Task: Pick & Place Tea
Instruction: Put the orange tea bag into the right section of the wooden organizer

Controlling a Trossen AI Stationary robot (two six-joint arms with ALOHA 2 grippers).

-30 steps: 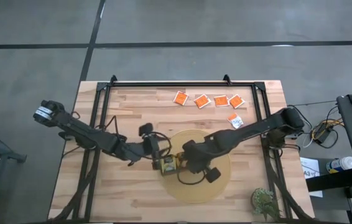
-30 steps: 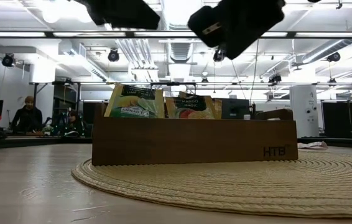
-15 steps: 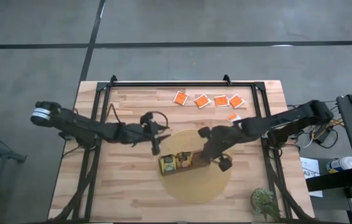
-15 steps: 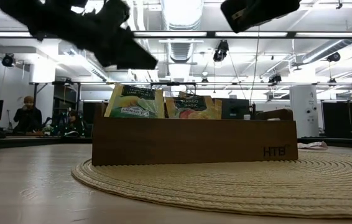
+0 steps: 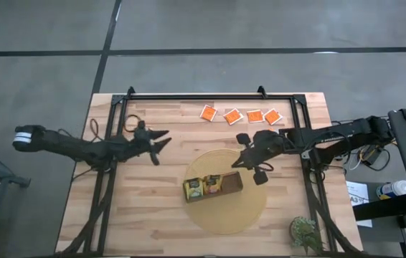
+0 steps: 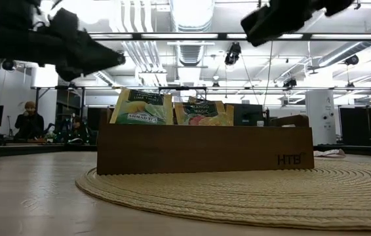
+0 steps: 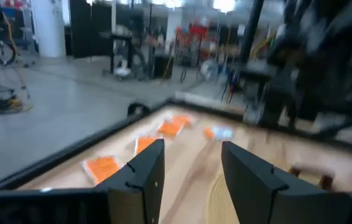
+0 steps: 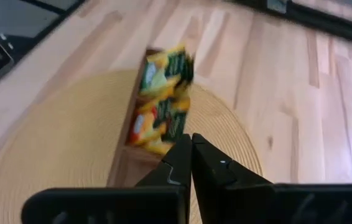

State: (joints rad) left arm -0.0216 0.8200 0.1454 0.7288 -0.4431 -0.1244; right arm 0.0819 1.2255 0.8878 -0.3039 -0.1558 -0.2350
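Tea sachets in orange, four in a row, lay along the bench's far edge beyond the wooden tray, which already held two sachet kinds. The right pincer, fingers pressed together and empty, hung nearer that row; the left pincer, fingers apart, was still moving away to the left.

Grey tiled floor, bright ceiling lights, people seated far left
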